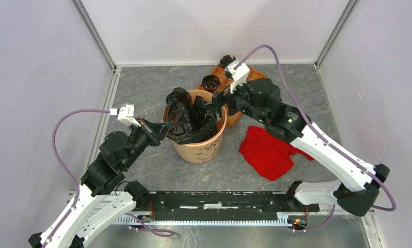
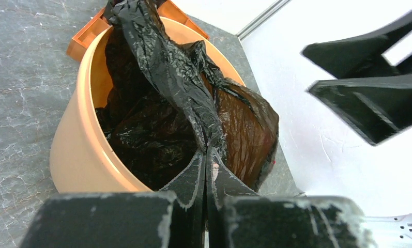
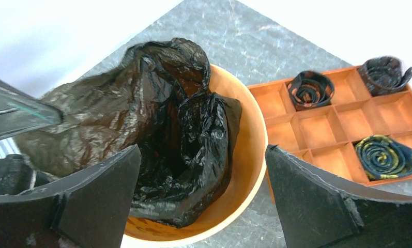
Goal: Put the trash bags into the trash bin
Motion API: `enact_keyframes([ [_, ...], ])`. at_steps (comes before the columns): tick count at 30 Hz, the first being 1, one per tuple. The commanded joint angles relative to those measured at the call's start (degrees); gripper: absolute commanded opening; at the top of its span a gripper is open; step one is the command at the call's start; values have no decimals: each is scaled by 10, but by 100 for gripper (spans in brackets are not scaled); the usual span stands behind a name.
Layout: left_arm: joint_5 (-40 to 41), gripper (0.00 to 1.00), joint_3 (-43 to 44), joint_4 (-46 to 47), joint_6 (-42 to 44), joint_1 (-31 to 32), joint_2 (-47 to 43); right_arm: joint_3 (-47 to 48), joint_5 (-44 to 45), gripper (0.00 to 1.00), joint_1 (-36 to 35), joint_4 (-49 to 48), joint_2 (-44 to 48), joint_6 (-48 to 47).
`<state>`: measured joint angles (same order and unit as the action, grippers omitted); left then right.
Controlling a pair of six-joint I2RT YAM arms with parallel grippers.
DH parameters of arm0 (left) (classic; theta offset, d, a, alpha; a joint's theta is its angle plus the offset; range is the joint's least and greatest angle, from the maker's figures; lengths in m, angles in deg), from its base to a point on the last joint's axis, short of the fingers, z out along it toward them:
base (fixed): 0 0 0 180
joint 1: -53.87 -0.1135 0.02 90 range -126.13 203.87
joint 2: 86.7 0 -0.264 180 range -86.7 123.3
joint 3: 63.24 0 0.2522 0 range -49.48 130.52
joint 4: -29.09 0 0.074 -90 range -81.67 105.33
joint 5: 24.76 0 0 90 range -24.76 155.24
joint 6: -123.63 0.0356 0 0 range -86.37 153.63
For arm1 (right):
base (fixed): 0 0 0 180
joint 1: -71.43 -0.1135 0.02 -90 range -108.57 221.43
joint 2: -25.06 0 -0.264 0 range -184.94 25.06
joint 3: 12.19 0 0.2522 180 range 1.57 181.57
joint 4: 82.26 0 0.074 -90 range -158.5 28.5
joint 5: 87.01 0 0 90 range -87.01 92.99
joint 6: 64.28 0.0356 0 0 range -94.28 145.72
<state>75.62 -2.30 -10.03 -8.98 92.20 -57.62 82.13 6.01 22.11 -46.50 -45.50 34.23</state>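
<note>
The trash bag (image 1: 185,118) sits bunched inside the bin (image 1: 202,150), one fold over its left rim, pinched tight in the left pincer (image 1: 164,127). The right pincer (image 1: 220,101) gapes empty above the bin's right rim.

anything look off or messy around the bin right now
The trash bag is only partly inside the trash bin. Its film bulges above the rim and is stretched over the edge, where the left hand is shut on a fold. The right hand hangs open over the bin. A red cloth lies crumpled beside the bin.
</note>
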Motion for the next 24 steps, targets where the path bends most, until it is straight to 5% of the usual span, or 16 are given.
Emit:
enact_keyframes([
  [1, 3, 2, -5, 44, 2, -1, -14, 20, -3, 95, 1, 28, -65, 30],
  [7, -17, 2, -23, 49, -12, 0, -41, 48, 76, 78, -17, 66, -116, 79],
  [13, -27, 2, -42, 53, -24, 0, -65, 84, 214, 80, -64, 143, -172, 72],
  [15, -29, 2, -41, 52, -22, 0, -70, 85, 215, 69, -64, 147, -181, 71],
  [18, -30, 2, -43, 56, -17, 0, -78, 87, 200, 37, -66, 119, -188, 68],
  [24, -13, 2, -51, 21, -31, 0, -104, 188, 236, 1, -71, 122, -197, 27],
])
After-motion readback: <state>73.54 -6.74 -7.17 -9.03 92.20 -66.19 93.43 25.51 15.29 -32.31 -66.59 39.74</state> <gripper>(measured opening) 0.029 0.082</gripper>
